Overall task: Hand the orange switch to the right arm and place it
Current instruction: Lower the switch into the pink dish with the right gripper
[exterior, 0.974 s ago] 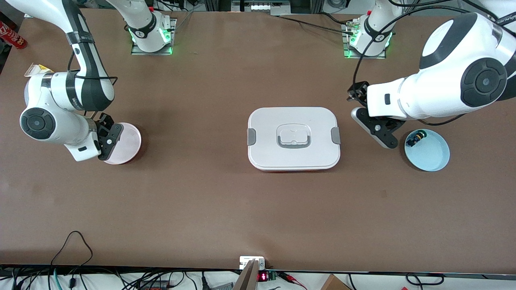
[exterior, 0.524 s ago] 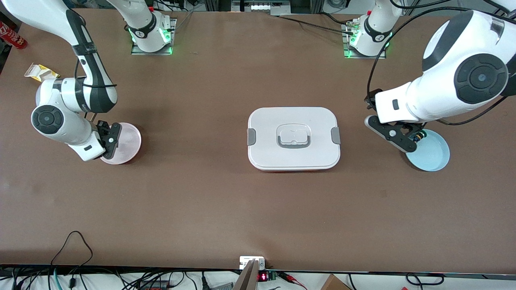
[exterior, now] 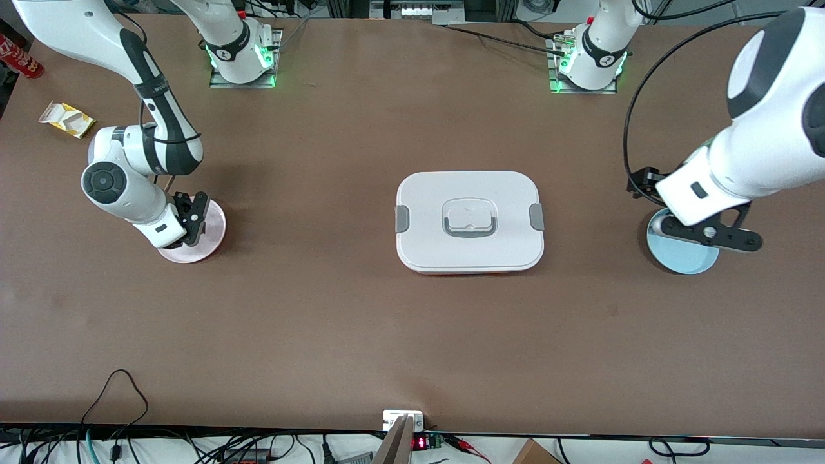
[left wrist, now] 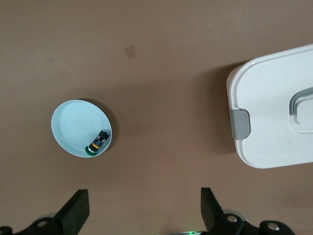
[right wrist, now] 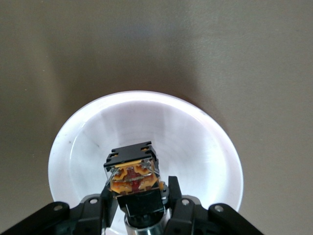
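Observation:
My right gripper (right wrist: 139, 196) is shut on the orange switch (right wrist: 133, 174), its tan and orange rear block pointing away from the wrist. The fingers clamp its black body. It hangs just over the pink plate (right wrist: 195, 142). In the front view the right gripper (exterior: 190, 222) sits over that pink plate (exterior: 209, 235) at the right arm's end of the table, and the switch is hidden there. My left gripper (exterior: 709, 233) hangs open and empty over the light blue plate (exterior: 683, 258). In the left wrist view the left gripper (left wrist: 145, 210) has its jaws wide apart.
A black button with a green cap (left wrist: 98, 143) lies in the blue plate (left wrist: 73, 125). A white lidded box (exterior: 469, 221) with a grey handle stands mid-table. A yellow packet (exterior: 66, 118) and a red can (exterior: 19, 57) lie toward the right arm's end.
The left arm has swung toward its own end of the table and its gripper now covers the blue plate. The right arm shifted a little, keeping the switch over the pink plate.

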Robot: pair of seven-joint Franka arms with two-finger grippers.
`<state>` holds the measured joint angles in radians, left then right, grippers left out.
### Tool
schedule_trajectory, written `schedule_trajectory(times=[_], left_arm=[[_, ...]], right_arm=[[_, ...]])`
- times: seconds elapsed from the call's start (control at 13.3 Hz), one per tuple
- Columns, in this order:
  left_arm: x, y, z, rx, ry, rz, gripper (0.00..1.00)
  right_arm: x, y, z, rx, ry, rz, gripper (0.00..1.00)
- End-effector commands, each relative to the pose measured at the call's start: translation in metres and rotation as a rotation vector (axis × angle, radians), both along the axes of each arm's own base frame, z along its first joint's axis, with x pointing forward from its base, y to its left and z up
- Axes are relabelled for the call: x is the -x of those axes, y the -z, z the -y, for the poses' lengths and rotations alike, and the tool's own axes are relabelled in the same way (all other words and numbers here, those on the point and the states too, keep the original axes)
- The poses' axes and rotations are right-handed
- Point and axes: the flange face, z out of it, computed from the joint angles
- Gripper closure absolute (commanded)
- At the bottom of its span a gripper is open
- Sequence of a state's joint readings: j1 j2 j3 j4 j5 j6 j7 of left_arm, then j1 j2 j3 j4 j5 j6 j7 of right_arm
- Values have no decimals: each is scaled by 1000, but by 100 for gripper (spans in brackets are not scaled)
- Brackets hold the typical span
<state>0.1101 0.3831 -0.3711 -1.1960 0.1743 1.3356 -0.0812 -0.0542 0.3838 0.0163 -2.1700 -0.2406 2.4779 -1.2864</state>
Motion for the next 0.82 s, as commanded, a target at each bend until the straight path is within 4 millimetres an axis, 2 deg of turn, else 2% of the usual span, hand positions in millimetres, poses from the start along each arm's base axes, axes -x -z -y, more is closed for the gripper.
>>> schedule_trajectory(times=[0.0, 0.15, 0.22, 0.37, 0.45, 0.52, 0.6, 0.75], left_arm=[[44, -14, -30, 83, -145, 47, 0], [73, -19, -40, 75, -163, 128, 0], [79, -21, -38, 75, -159, 151, 0], [74, -16, -47, 31, -141, 162, 0], [73, -17, -45, 1, -127, 170, 0], [71, -14, -42, -3, -132, 169, 0], [71, -15, -41, 3, -135, 171, 0], [70, -14, -42, 5, -135, 173, 0]], right_arm=[[8, 14, 19, -16, -51, 37, 79], [6, 21, 28, -22, -65, 47, 79], [6, 24, 27, -25, -69, 48, 79], [7, 25, 27, -25, -69, 45, 79], [7, 24, 30, -24, -63, 42, 64], [8, 22, 33, -30, -20, 40, 1], [6, 16, 34, -28, 25, 45, 0], [1, -12, 37, -11, 125, 32, 0]])
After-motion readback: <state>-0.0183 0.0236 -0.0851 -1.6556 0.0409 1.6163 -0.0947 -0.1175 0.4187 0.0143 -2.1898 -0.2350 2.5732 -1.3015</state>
